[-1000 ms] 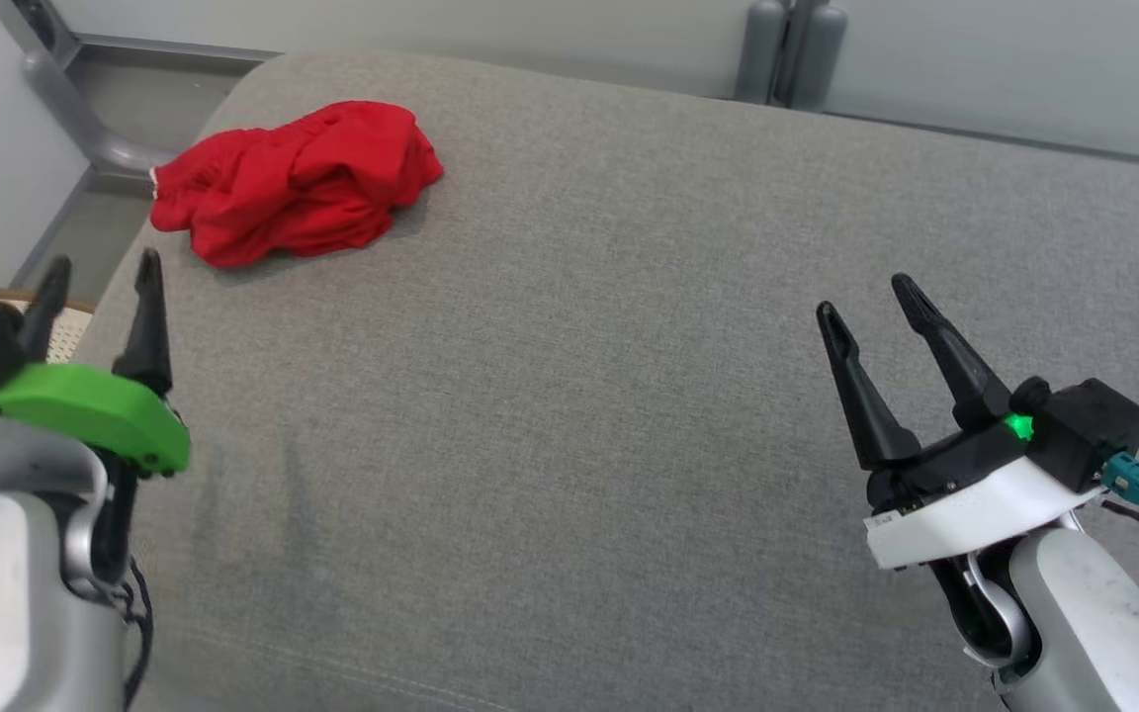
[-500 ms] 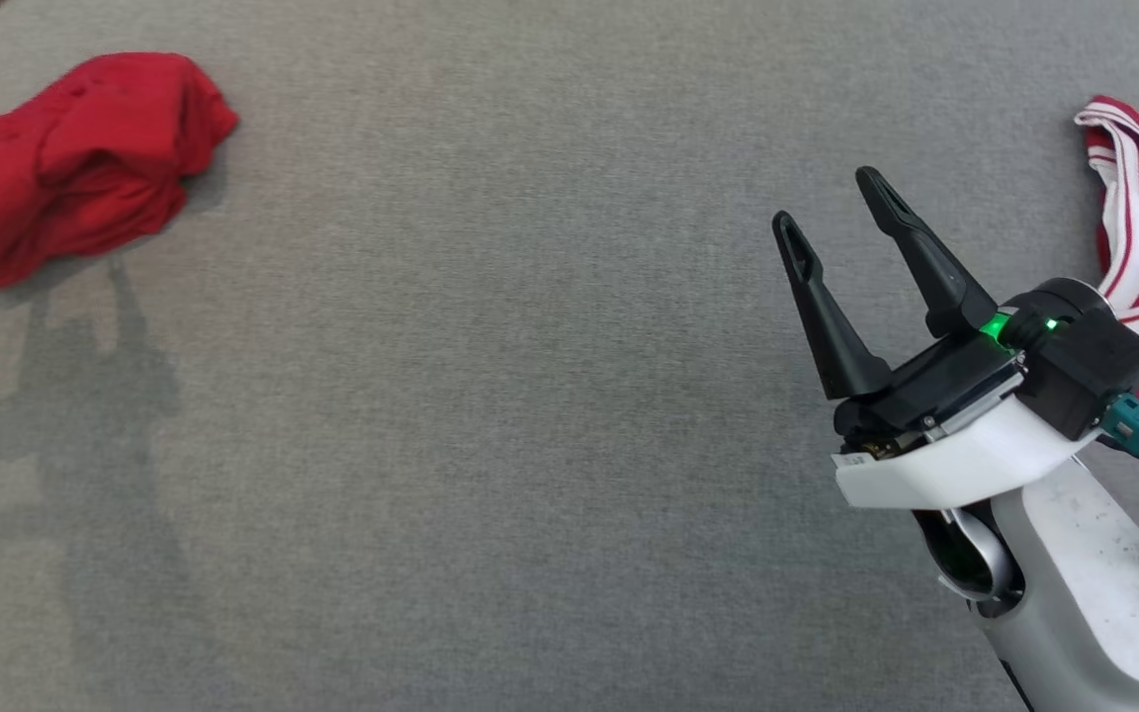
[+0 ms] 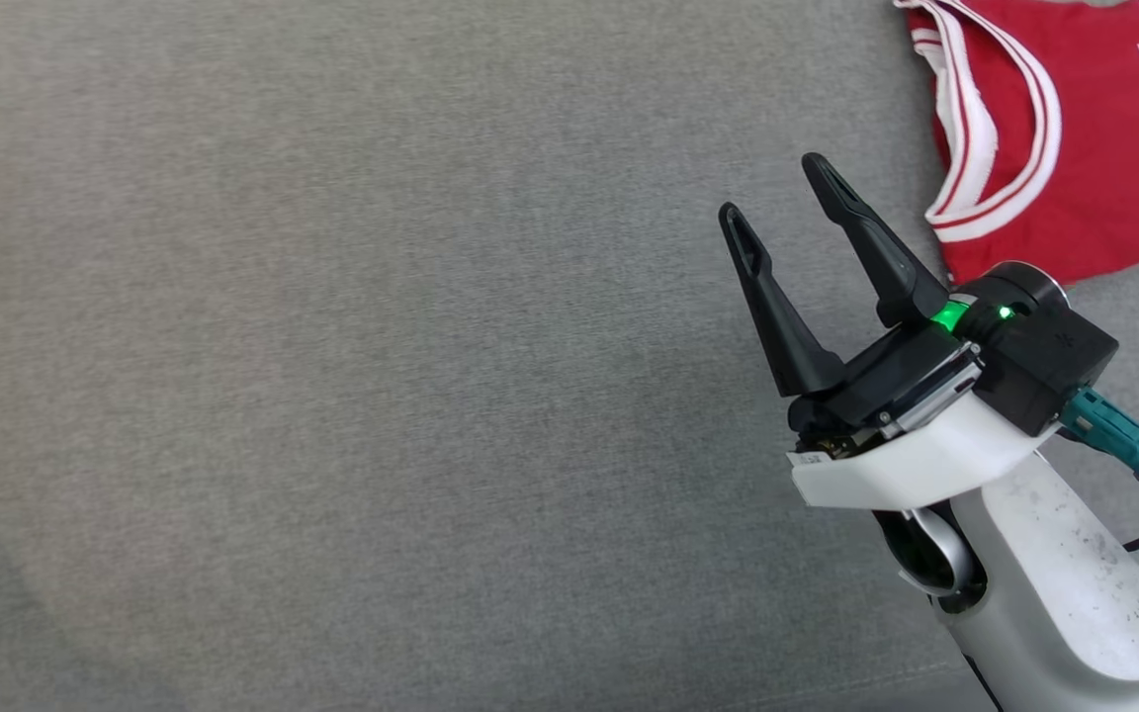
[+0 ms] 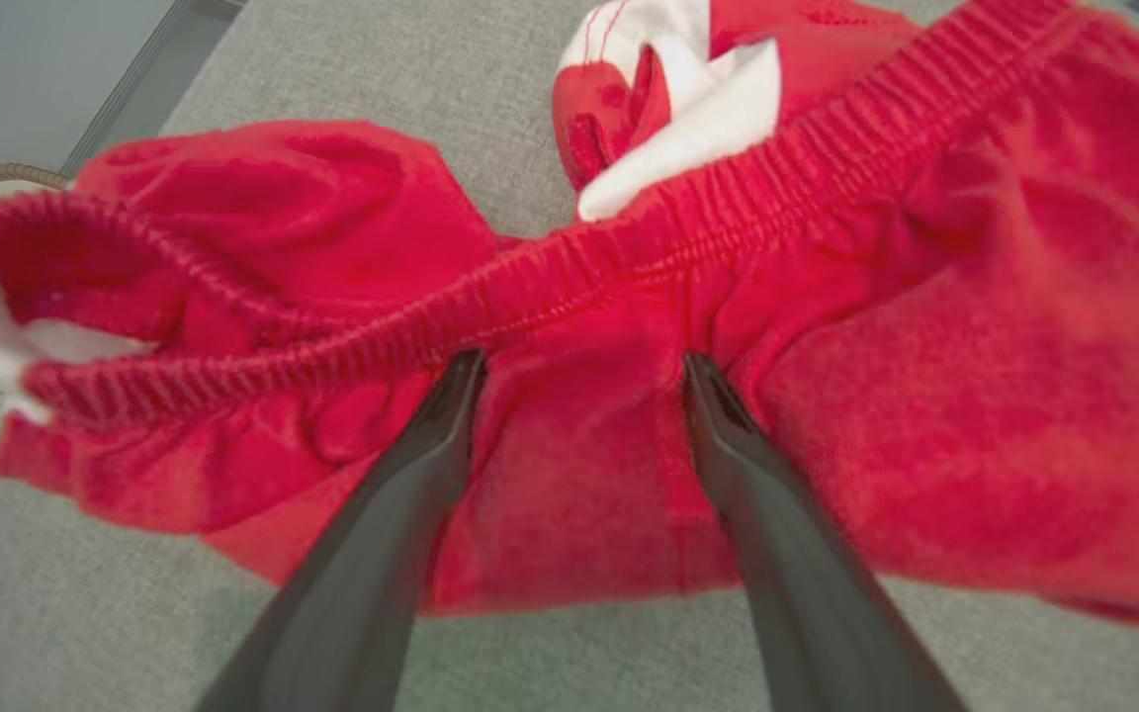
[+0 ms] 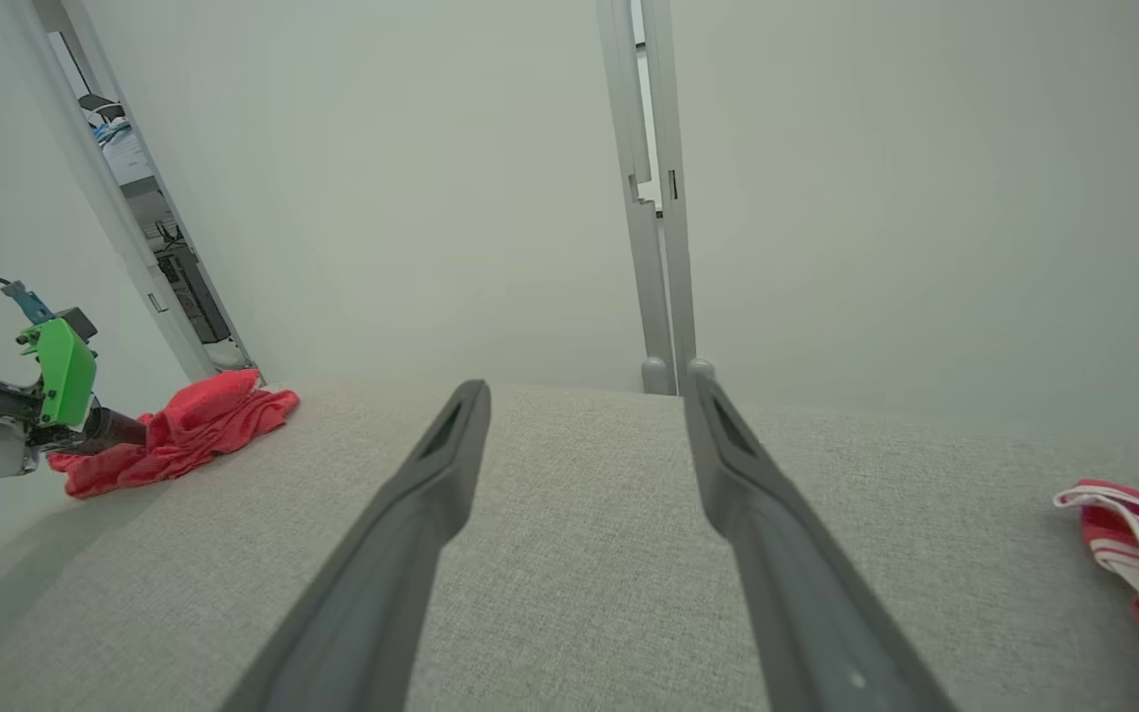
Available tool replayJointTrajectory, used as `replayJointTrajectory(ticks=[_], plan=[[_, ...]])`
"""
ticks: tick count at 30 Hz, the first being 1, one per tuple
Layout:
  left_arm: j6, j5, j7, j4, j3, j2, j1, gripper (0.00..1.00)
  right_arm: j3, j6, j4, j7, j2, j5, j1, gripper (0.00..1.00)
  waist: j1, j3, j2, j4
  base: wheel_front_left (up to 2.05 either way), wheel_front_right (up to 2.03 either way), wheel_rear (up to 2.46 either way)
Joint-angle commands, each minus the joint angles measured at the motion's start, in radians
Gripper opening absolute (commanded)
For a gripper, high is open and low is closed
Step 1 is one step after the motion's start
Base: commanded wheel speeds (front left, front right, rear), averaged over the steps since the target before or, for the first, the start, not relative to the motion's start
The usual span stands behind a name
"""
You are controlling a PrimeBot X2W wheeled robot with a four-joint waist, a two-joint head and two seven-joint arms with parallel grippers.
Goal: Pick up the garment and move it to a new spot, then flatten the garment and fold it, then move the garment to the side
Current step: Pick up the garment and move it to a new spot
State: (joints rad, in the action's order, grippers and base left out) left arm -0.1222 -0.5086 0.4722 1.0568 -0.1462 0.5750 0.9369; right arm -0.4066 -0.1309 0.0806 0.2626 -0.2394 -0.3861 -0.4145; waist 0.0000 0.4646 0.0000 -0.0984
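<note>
One jersey (image 3: pixel 1094 198) well apart from garment (image 4: pixel 579 455)

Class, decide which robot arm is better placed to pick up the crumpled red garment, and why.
Left. The left gripper is open at the red garment, fingertips just below its elastic waistband. The right gripper, also open, hovers over bare grey cushion, well away from it.
</note>
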Motion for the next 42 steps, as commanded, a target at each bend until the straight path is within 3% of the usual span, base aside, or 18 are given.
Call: replayJointTrajectory(ticks=[1, 3, 8, 13, 23, 30, 37, 42], plan=[[0.003, 0.001, -0.006, 0.019, 0.006, 0.0, 0.017, 1.0, 0.002, 0.0, -0.002, 0.003, 0.003, 0.001, -0.003, 1.0, 0.0, 0.04, 0.0, -0.044, 0.0, 0.0, 0.0], [0.0, 0.004, -0.019, 0.044, 0.015, -0.002, 0.025, 0.0, 0.007, 0.0, -0.006, 0.003, 0.004, 0.005, 0.003, 1.0, 0.0, 0.036, 0.0, -0.041, 0.0, 0.0, 0.0], [-0.008, 0.023, -0.054, 0.065, 0.058, 0.001, 0.044, 0.0, 0.012, 0.0, -0.017, 0.003, 0.014, 0.002, 0.022, 1.0, 0.0, -0.016, 0.0, -0.02, 0.0, 0.0, 0.0], [-0.01, 0.042, -0.109, 0.001, 0.16, -0.015, 0.045, 0.0, 0.023, 0.0, -0.035, 0.003, 0.024, -0.012, 0.053, 1.0, 0.0, -0.118, 0.0, 0.007, 0.0, 0.0, 0.0], [-0.009, -0.101, -0.107, -0.356, 0.462, -0.016, -0.033, 0.0, 0.064, 0.0, -0.061, 0.003, 0.028, -0.034, 0.15, 1.0, 0.0, -0.318, 0.0, 0.023, 0.0, 0.0, 0.0], [-0.009, -0.166, -0.088, -0.657, 0.564, -0.027, -0.09, 0.0, 0.105, 0.0, -0.057, 0.003, 0.02, -0.036, 0.202, 1.0, 0.0, -0.379, 0.0, -0.005, 0.0, 0.0, 0.0], [0.02, -0.212, -0.088, -0.902, 0.62, -0.11, -0.218, 0.0, 0.148, 0.0, -0.051, 0.002, 0.013, -0.034, 0.238, 1.0, 0.0, -0.391, 0.0, -0.038, 0.0, 0.0, 0.0], [0.034, -0.216, -0.143, -0.907, 0.69, -0.209, -0.339, 0.0, 0.149, 0.0, -0.059, 0.002, 0.01, -0.036, 0.245, 1.0, 0.0, -0.38, 0.0, -0.053, 0.0, 0.0, 0.0]])
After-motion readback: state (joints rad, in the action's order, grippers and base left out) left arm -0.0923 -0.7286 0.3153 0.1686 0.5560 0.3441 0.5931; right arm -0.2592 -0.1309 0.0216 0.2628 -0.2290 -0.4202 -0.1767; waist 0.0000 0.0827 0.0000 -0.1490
